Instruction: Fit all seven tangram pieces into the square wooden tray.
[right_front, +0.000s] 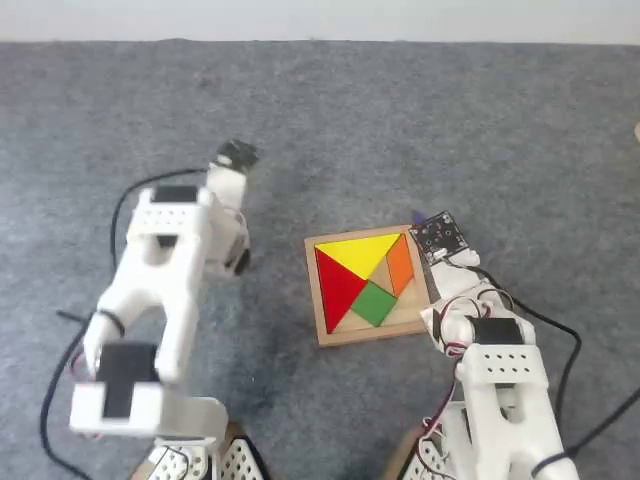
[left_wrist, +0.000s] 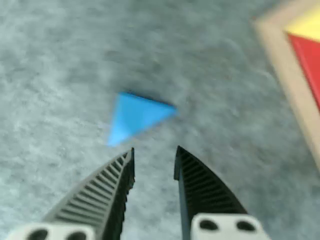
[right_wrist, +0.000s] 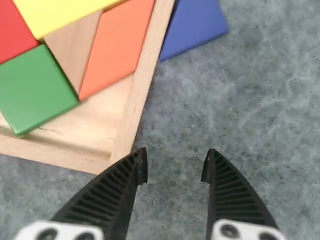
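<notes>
Left gripper (left_wrist: 155, 150), half open and empty, hovers by the light blue triangle (left_wrist: 137, 117), apart from the wooden tray (left_wrist: 280, 57); closing off-centre may skid the thin piece. Right gripper (right_wrist: 176, 152) gapes empty beside the tray.

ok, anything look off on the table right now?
Two tangram pieces lie outside the wooden tray: a light blue triangle on the carpet just ahead of the left gripper, and a dark blue piece beside the tray's outer rim. Bare wood shows inside.
</notes>
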